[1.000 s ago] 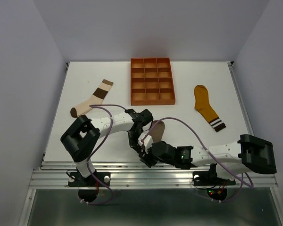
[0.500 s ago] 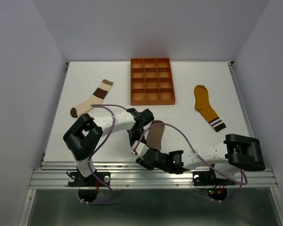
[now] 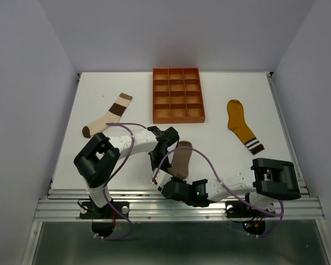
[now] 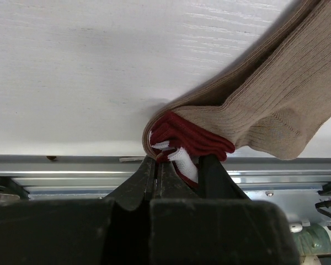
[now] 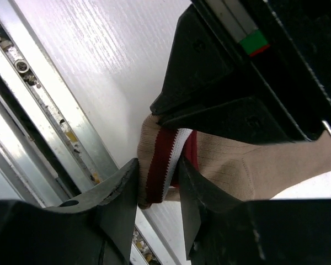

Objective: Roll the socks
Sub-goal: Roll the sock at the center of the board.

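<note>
Gripping the taupe sock (image 4: pixel 265 105) by its maroon-and-white cuff (image 4: pixel 187 144), the left gripper (image 4: pixel 179 168) is pinched narrow, with bunched cuff fabric filling the gap between its fingers. From that grip the sock's body runs outward and to the gripper's right, lying flat on the white table (image 3: pixel 237 88).

I read the right gripper (image 5: pixel 157 176) as still closing on the same cuff. In its wrist view the striped fold sits between the two fingers, touching both, and the left gripper's black body is just beyond it. In the top view the two grippers meet tip to tip near the table's front edge. The aluminium rail (image 4: pixel 71 165) lies just behind the left gripper's fingers.

The colour-blocked sock (image 3: pixel 107 117) lies flat farther out, well apart and to the left of the left gripper. The mustard sock (image 3: pixel 241 126) lies flat well out and to the right of the right gripper. The orange tray (image 3: pixel 177 120) sits straight out beyond both grippers, past the taupe sock's far end, and touches none of the socks.
</note>
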You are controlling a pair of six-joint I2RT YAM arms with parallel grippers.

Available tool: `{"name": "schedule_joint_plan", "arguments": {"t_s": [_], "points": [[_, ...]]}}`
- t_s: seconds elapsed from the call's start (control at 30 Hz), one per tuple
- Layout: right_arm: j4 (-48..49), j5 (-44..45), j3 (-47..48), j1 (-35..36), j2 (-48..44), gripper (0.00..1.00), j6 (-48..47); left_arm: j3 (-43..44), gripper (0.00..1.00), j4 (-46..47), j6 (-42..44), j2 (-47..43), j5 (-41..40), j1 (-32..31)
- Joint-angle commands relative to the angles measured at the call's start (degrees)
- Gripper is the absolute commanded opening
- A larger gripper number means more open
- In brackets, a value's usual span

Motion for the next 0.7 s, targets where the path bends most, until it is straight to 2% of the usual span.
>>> {"name": "schedule_joint_plan", "arguments": {"t_s": [0.0, 0.07, 0.17, 0.23, 0.27, 0.33, 0.5, 0.57, 0.67], "points": [[-0.1, 4.9, 2.7, 0.3, 2.5, 0.38, 0.5, 0.6, 0.0, -1.6, 0.1, -0.5, 1.1, 0.4], [-0.5, 5.5, 3.2, 0.3, 3.4, 0.36, 0.4, -0.1, 0.0, -1.3, 0.1, -0.7, 1.5, 0.6], [-0.9, 6.3, 3.7, 0.3, 4.7, 0.21, 1.4, -0.9, 0.0, -0.5, 0.1, -1.1, 2.0, 0.9], [-0.9, 6.0, 3.6, 0.3, 4.3, 0.05, 1.6, -0.9, 0.0, -0.3, 0.2, -1.2, 2.0, 1.0], [-0.9, 6.0, 3.6, 0.3, 4.0, 0.01, 2.4, -0.9, 0.0, -0.1, 0.4, -1.2, 2.2, 1.1], [-0.9, 4.5, 3.0, 0.3, 2.8, 0.01, 2.9, -0.9, 0.0, 0.4, 0.7, -1.2, 2.7, 1.4], [-0.4, -2.4, 0.8, -2.6, 0.3, 0.01, 8.2, -0.4, 0.29, 2.5, 0.6, -1.5, 2.5, 1.8], [1.9, -6.4, -1.0, -4.7, -0.8, 0.01, 9.1, -0.3, 0.36, 3.0, 0.3, -2.0, 2.0, 2.4], [4.6, -11.6, -3.3, -7.0, -2.9, 0.01, 10.2, -0.5, 0.4, 3.5, 0.1, -3.6, 0.1, 4.1]]}}
